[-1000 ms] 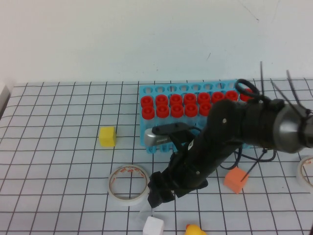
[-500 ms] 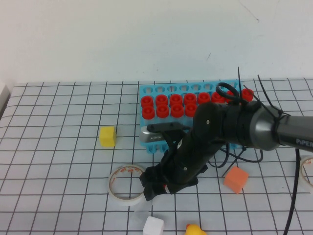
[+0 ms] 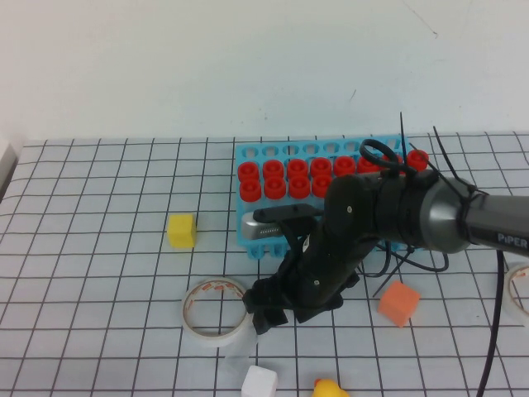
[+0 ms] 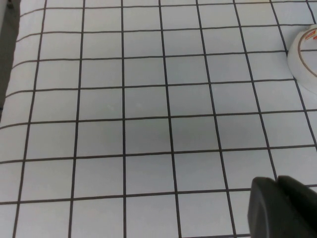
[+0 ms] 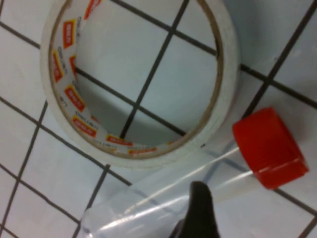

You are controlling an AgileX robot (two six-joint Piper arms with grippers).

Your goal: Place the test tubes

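Note:
A clear test tube (image 5: 163,198) with a red cap (image 5: 270,147) lies flat on the table against the tape roll (image 5: 133,79). My right gripper (image 3: 266,317) hovers low over it, just right of the tape roll (image 3: 216,310), and is open. One dark fingertip (image 5: 199,210) shows above the tube's body; the other is out of frame. In the high view the arm hides the cap, and only a faint end of the tube (image 3: 235,357) shows. The blue rack (image 3: 273,152) behind holds several red-capped tubes (image 3: 285,178). My left gripper (image 4: 277,196) is shut over bare grid.
Loose on the grid mat are a yellow cube (image 3: 181,231), an orange cube (image 3: 398,303), a white cube (image 3: 259,382) and a yellow duck (image 3: 328,389). A second tape roll (image 3: 519,289) sits at the right edge. A white roll (image 4: 304,54) shows in the left wrist view.
My right arm has swung left and a little back from the front edge, bringing its gripper closer to the tape roll. The left gripper has not moved.

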